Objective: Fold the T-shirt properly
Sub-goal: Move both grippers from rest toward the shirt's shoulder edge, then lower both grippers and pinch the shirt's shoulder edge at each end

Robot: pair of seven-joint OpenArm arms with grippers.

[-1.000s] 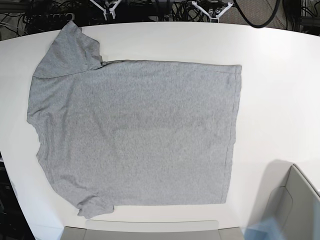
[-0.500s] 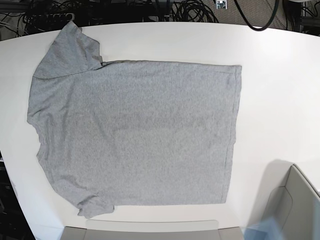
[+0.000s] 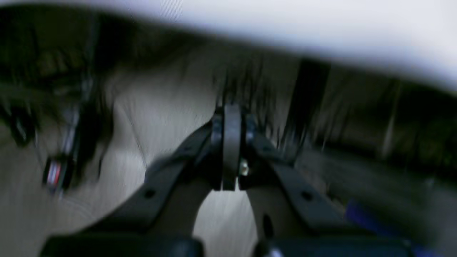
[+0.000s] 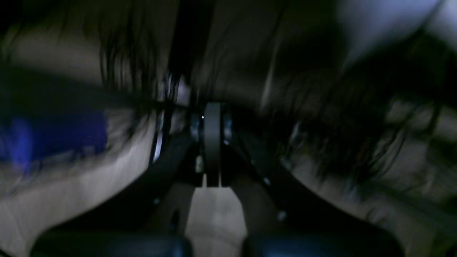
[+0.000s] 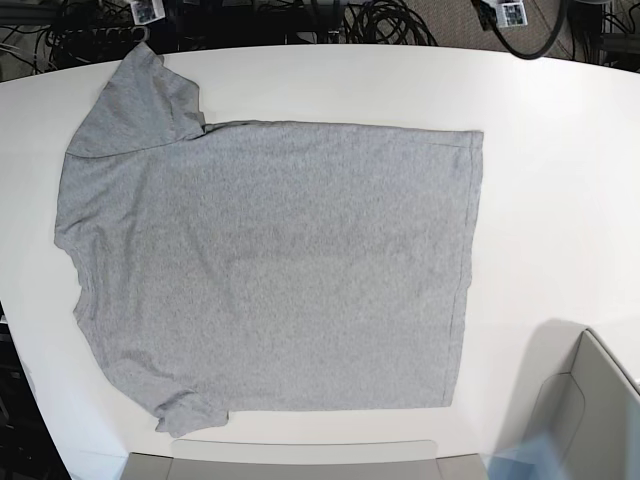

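Left wrist view shows the left pincer (image 3: pixel 231 142) pressed fully together at the middle of the frame, nothing between its tips; everything around it is streaked with motion blur, a pale band of desk (image 3: pixel 321 21) running across 12 to 2 o'clock and dark cabling below it. In the right wrist view the right pincer (image 4: pixel 212 142) is likewise closed tight and empty, with blurred dark cables at 12 and 3 o'clock and a blue smear at 9 o'clock.

From the base view, neither pincer is over the work area. A second ago both white-framed pincers showed at the far edge, at 11 and 1 o'clock; half a second ago they had nearly left the frame, and now only small tagged parts remain at the top corners.

The T-shirt (image 5: pixel 270 270) has not shifted: it lies flat, plain grey side up, spread over the middle of the white desk, collar end toward 9 o'clock, hem toward 3 o'clock, one sleeve at 11 o'clock and the other at 7 o'clock. A grey bin (image 5: pixel 590 410) sits at 5 o'clock.

I judge that the arms are swinging away from rest and no fold is begun; first they must open and come down on a sleeve or hem.
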